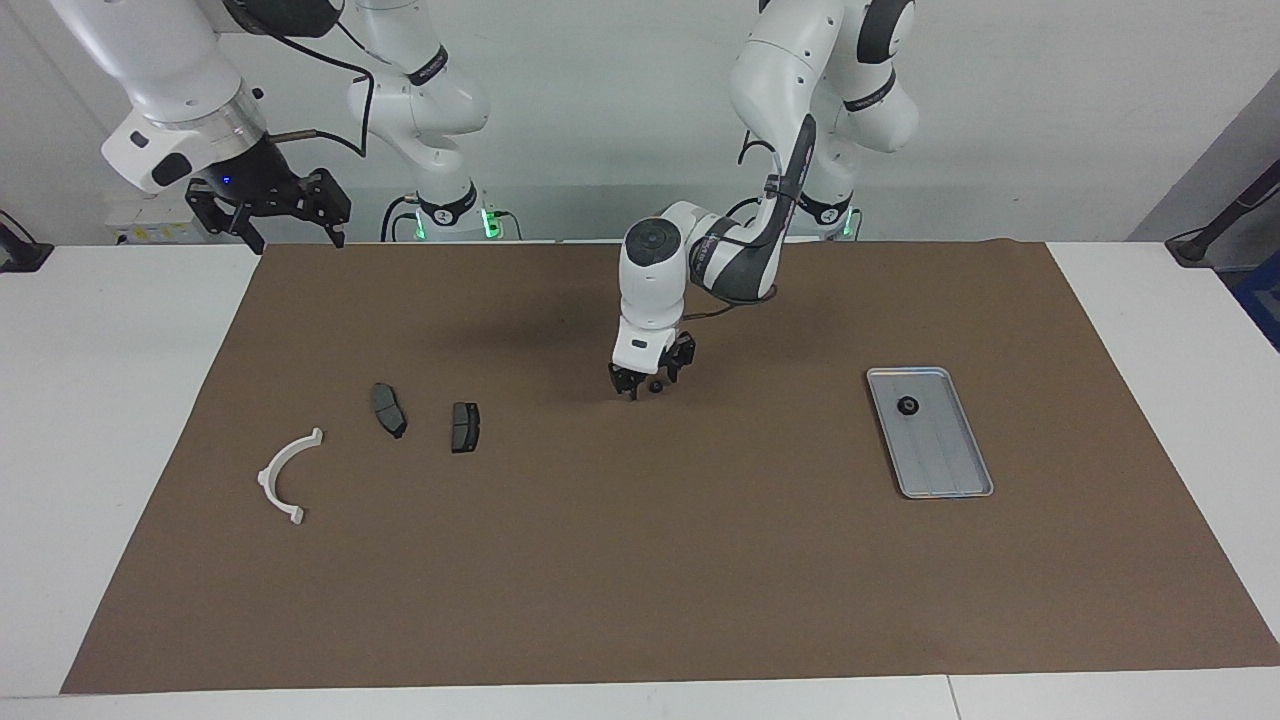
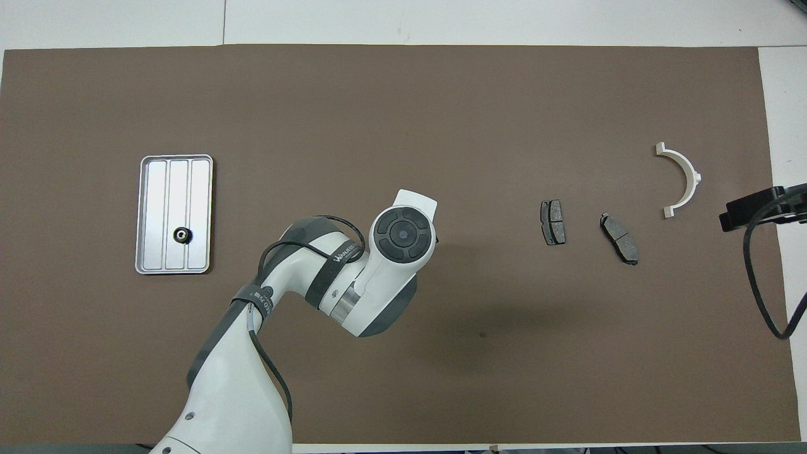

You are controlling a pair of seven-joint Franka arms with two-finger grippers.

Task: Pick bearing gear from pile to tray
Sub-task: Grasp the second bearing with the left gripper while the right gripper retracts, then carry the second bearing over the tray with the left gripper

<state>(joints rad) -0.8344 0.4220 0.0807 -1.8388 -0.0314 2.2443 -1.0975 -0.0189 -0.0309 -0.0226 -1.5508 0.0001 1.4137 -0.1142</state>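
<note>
Two brake pads [image 1: 388, 409] [image 1: 465, 427] and one white half-ring bracket [image 1: 287, 476] lie toward the right arm's end of the surface. One gear [image 1: 908, 406] sits in the tray [image 1: 952, 478]; another gear [image 1: 655, 386] lies mid-surface between the left tool's [image 1: 652, 380] spread fingers, untouched. The right tool [image 1: 292, 232] waits wide open over the surface's right edge.

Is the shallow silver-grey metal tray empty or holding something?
Holding something: one small black round gear lies inside the shallow silver-grey metal tray, toward its end nearer the robots.
</note>
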